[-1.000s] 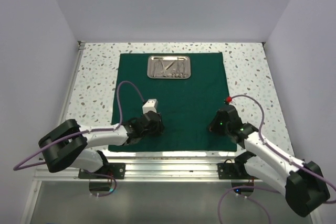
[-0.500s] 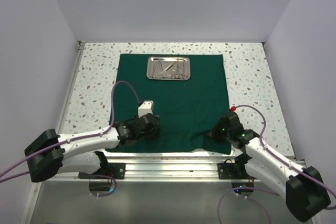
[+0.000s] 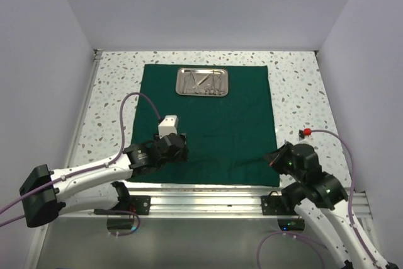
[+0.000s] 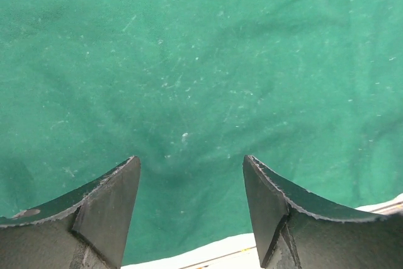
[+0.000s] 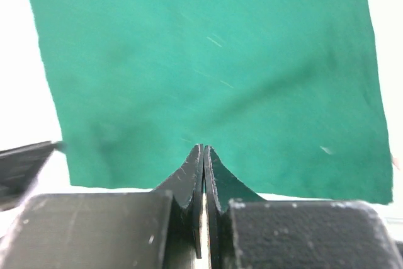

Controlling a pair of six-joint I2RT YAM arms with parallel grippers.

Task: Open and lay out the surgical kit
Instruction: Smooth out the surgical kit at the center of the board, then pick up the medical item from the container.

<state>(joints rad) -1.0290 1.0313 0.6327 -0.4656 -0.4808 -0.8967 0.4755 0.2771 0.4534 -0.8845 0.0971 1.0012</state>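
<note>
We see the wrap point(image 3: 208, 130) as dark green cloth, matt, softly creased and flecked with pale lint; the tray point(image 3: 179, 82) and its instruments point(image 3: 203, 82) are shiny polished steel. The table point(image 3: 113, 102) looks smooth, white and speckled. The left gripper point(image 4: 191, 171) has matt black fingers point(image 4: 104, 215) with rough edges.

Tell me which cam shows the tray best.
Top external. The tray shows whole at the far end of the cloth, with the instruments inside it. Both wrist views show only cloth, and there is no tray in either.
</note>
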